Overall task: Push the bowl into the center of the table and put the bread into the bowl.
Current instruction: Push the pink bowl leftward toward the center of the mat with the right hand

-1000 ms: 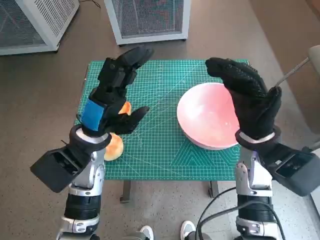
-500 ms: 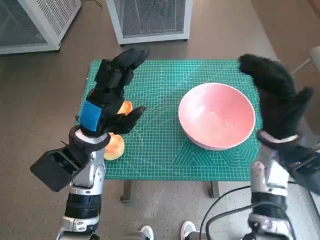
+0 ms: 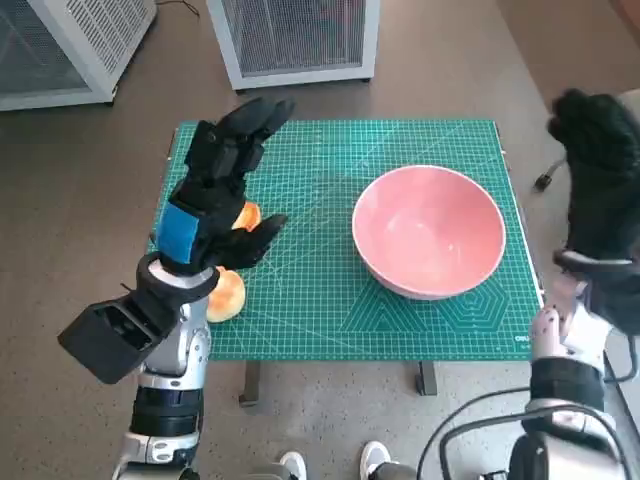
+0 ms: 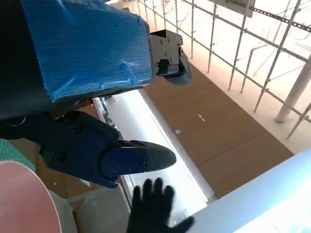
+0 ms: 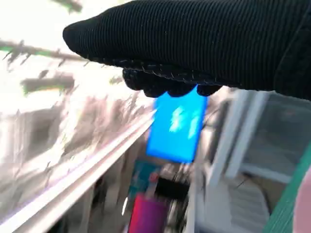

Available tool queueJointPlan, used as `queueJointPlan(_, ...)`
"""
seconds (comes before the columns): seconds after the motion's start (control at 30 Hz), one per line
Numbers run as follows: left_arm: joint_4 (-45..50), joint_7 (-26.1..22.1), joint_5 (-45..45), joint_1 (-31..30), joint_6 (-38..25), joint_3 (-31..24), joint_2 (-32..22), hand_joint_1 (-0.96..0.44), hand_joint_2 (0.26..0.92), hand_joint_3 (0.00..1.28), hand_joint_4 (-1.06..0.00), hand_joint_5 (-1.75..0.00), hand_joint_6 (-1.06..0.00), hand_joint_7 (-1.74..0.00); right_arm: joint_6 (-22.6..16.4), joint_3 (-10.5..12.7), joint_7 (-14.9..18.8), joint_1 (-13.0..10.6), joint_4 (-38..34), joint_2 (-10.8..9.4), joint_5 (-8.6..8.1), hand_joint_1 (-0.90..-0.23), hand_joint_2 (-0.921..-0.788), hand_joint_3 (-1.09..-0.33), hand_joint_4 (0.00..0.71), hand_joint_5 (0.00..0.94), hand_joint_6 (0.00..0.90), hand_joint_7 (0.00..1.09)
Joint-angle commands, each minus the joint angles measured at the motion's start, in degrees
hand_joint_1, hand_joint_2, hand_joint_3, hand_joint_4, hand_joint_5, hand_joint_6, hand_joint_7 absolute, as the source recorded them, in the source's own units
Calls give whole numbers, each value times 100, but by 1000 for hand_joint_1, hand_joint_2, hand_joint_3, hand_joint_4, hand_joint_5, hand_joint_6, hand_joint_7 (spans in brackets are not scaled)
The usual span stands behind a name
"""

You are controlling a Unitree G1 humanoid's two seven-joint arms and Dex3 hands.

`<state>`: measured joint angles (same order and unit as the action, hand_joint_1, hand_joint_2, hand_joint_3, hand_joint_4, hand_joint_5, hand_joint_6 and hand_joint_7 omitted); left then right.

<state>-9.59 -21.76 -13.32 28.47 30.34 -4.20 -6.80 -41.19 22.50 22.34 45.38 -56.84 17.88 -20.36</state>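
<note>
A pink bowl (image 3: 429,231) stands on the right half of the green cutting mat (image 3: 330,310), empty. Two pieces of bread lie at the mat's left: a round bun (image 3: 228,294) near the front edge and an orange one (image 3: 248,215) half hidden behind my left hand (image 3: 215,190). That hand hovers above them with fingers spread and nothing in it. My right hand (image 3: 600,180) is raised beyond the table's right edge, fingers apart, holding nothing. The left wrist view shows the bowl's rim (image 4: 26,201) and the gloved right hand (image 4: 155,206) far off.
A white mesh-fronted cabinet stands on the floor behind the table, another (image 3: 60,45) at the far left. A cable (image 3: 548,178) lies on the floor at the right. Feet (image 3: 335,465) show below the table's front edge.
My right hand has swung from above the bowl out to the right, past the table's edge. The bowl and my left hand have hardly moved.
</note>
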Motion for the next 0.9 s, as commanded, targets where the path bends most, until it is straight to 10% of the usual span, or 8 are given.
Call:
queueJointPlan(0.03,72,-6,6,-83,43,8,-21,-503,921,372,1,-531,1,-640,545,269,-76,168,-768,44,-206,-370,-921,-577,192,0,0,610)
queueJointPlan(0.4,22,-21,9,-110,62,-22,-74,-496,921,387,1,-524,1,-600,1521,768,86,382,-1503,-136,-573,-320,-921,-530,170,0,51,509)
queueJointPlan(0.9,124,-32,-39,-303,76,-99,-181,-505,921,378,-32,-463,1,-590,2190,699,-394,363,-1863,-457,-244,-289,-921,-613,147,4,86,401)
